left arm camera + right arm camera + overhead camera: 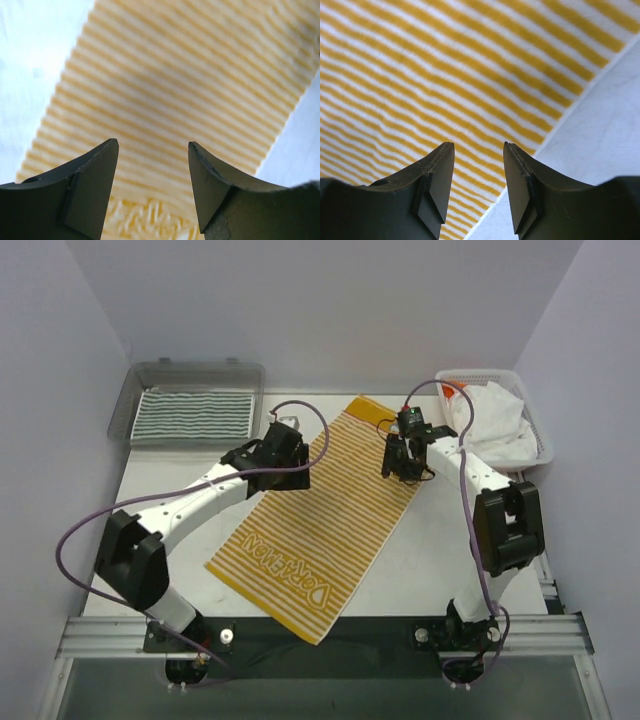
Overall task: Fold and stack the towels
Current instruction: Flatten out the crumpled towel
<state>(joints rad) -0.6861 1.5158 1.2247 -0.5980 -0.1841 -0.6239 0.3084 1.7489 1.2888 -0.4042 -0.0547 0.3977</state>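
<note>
Yellow-and-white striped towel (pixel 320 510) lies spread flat and slantwise on the counter (pixel 410 570), directly beneath both claws, its lettered end reaching back toward the arm bases. It looks laid out full length to be folded, which I judge is the step in hand. The left claw (pixel 153 147) hangs over the towel's far half near its left long edge, jaws spread wide with only striped cloth seen below the gap and nothing gripped. The right claw (pixel 478 147) hovers over the opposite long edge, jaws more narrowly parted and likewise empty, with the hem and bare counter just to its right. Placed like this, the pair seem set to take the far end by its two sides. Beyond the left claw and off to its left, a green-and-white striped towel (pixel 195 415) sits folded in a clear tray (pixel 200 367), probably where the stack begins. Out to the right of the right claw, white towels (pixel 495 425) are heaped unfolded in a mesh basket (pixel 480 374). Pale, plain walls close in the white counter on three sides.
</note>
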